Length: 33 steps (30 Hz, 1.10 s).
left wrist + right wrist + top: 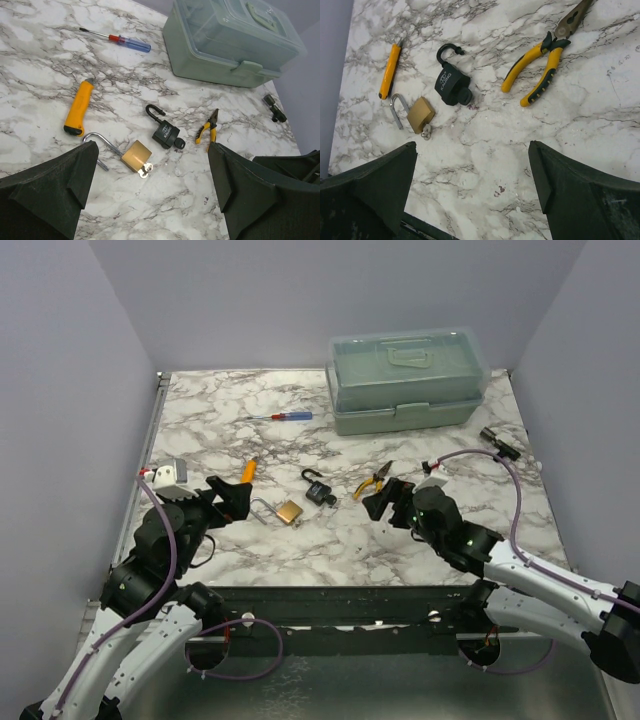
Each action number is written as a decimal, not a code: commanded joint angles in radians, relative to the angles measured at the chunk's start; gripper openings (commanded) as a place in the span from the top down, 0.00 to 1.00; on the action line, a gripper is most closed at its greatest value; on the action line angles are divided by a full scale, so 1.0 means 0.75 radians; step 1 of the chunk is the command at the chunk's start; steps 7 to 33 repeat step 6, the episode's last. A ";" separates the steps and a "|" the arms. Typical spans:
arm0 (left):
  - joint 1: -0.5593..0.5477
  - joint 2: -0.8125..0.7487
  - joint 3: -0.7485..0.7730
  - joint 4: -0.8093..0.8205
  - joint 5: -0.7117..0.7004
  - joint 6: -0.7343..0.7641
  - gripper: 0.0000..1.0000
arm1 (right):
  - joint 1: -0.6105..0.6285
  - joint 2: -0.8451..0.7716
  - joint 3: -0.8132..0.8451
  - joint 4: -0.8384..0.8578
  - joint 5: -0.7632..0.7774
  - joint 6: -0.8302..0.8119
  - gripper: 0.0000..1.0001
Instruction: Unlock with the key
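Observation:
A brass padlock lies on the marble table with its steel shackle swung open. The small silver key sticks out of its base. In the right wrist view the same brass padlock and key lie at the left. A black padlock with an open shackle and a black-headed key lies just right of the brass one. My left gripper stands open and empty, short of the brass padlock. My right gripper also stands open and empty, right of the black padlock.
A yellow utility knife lies left of the locks and yellow-handled pliers lie to their right. A red-and-blue screwdriver and a green toolbox sit at the back. A small black part lies far right.

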 commanded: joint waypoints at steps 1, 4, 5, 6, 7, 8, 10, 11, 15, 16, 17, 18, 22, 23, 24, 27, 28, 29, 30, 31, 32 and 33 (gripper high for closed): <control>0.007 0.010 -0.010 -0.003 -0.033 0.012 0.01 | 0.000 -0.025 -0.018 0.079 0.003 -0.011 0.00; 0.007 0.013 -0.010 -0.003 -0.034 0.012 0.01 | 0.000 -0.027 -0.018 0.099 0.001 -0.022 0.00; 0.007 0.013 -0.010 -0.003 -0.034 0.012 0.01 | 0.000 -0.026 -0.014 0.099 0.000 -0.025 0.00; 0.006 0.013 -0.010 -0.003 -0.034 0.012 0.01 | 0.000 -0.028 -0.014 0.099 -0.006 -0.033 0.00; 0.006 0.013 -0.010 -0.003 -0.034 0.012 0.01 | 0.000 -0.028 -0.014 0.099 -0.006 -0.033 0.00; 0.006 0.013 -0.010 -0.003 -0.034 0.012 0.01 | 0.000 -0.028 -0.014 0.099 -0.006 -0.033 0.00; 0.006 0.013 -0.010 -0.003 -0.034 0.012 0.01 | 0.000 -0.028 -0.014 0.099 -0.006 -0.033 0.00; 0.006 0.013 -0.010 -0.003 -0.034 0.012 0.01 | 0.000 -0.028 -0.014 0.099 -0.006 -0.033 0.00; 0.006 0.013 -0.010 -0.003 -0.034 0.012 0.01 | 0.000 -0.028 -0.014 0.099 -0.006 -0.033 0.00; 0.006 0.013 -0.010 -0.003 -0.034 0.012 0.01 | 0.000 -0.028 -0.014 0.099 -0.006 -0.033 0.00; 0.006 0.013 -0.010 -0.003 -0.034 0.012 0.01 | 0.000 -0.028 -0.014 0.099 -0.006 -0.033 0.00; 0.006 0.013 -0.010 -0.003 -0.034 0.012 0.01 | 0.000 -0.028 -0.014 0.099 -0.006 -0.033 0.00; 0.006 0.013 -0.010 -0.003 -0.034 0.012 0.01 | 0.000 -0.028 -0.014 0.099 -0.006 -0.033 0.00; 0.006 0.013 -0.010 -0.003 -0.034 0.012 0.01 | 0.000 -0.028 -0.014 0.099 -0.006 -0.033 0.00; 0.006 0.013 -0.010 -0.003 -0.034 0.012 0.01 | 0.000 -0.028 -0.014 0.099 -0.006 -0.033 0.00; 0.006 0.013 -0.010 -0.003 -0.034 0.012 0.01 | 0.000 -0.028 -0.014 0.099 -0.006 -0.033 0.00; 0.006 0.013 -0.010 -0.003 -0.034 0.012 0.01 | 0.000 -0.028 -0.014 0.099 -0.006 -0.033 0.00; 0.006 0.013 -0.010 -0.003 -0.034 0.012 0.01 | 0.000 -0.028 -0.014 0.099 -0.006 -0.033 0.00; 0.006 0.013 -0.010 -0.003 -0.034 0.012 0.01 | 0.000 -0.028 -0.014 0.099 -0.006 -0.033 0.00; 0.006 0.013 -0.010 -0.003 -0.034 0.012 0.01 | 0.000 -0.028 -0.014 0.099 -0.006 -0.033 0.00; 0.006 0.013 -0.010 -0.003 -0.034 0.012 0.01 | 0.000 -0.028 -0.014 0.099 -0.006 -0.033 0.00; 0.006 0.013 -0.010 -0.003 -0.034 0.012 0.01 | 0.000 -0.028 -0.014 0.099 -0.006 -0.033 0.00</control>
